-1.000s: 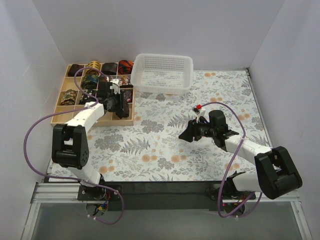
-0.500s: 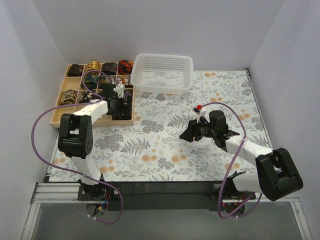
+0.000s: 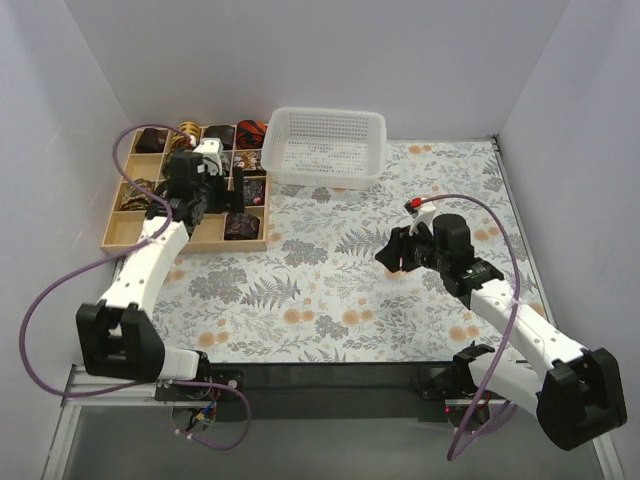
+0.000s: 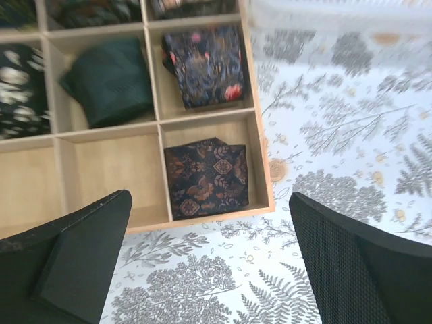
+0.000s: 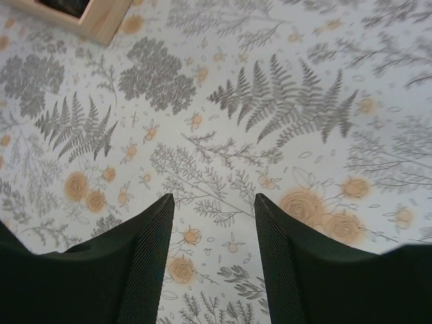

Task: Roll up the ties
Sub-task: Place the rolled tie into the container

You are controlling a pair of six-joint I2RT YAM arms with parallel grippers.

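Observation:
A rolled dark brown-maroon tie [image 4: 206,177] with small reddish print lies in the near right compartment of the gridded wooden tray [image 4: 264,169], also seen from above as a dark roll [image 3: 240,225]. Other rolled ties fill further compartments, among them a dark green one [image 4: 111,81] and a navy floral one [image 4: 206,65]. My left gripper [image 4: 210,223] hangs wide open above the tray's near edge, holding nothing; from above the left gripper [image 3: 190,203] is over the tray's middle. My right gripper [image 5: 214,202] is partly open over bare floral cloth, nothing between its fingers; the right gripper [image 3: 392,255] is mid-table.
A white mesh basket [image 3: 325,145] stands behind and right of the tray [image 3: 120,235]. The tray's corner [image 5: 101,20] shows at the top left of the right wrist view. White walls enclose the table on three sides. Purple cables loop off both arms.
My left gripper has opened wide and pulled up and back to the left from the near right compartment, leaving the rolled tie there. The right arm has shifted slightly right.

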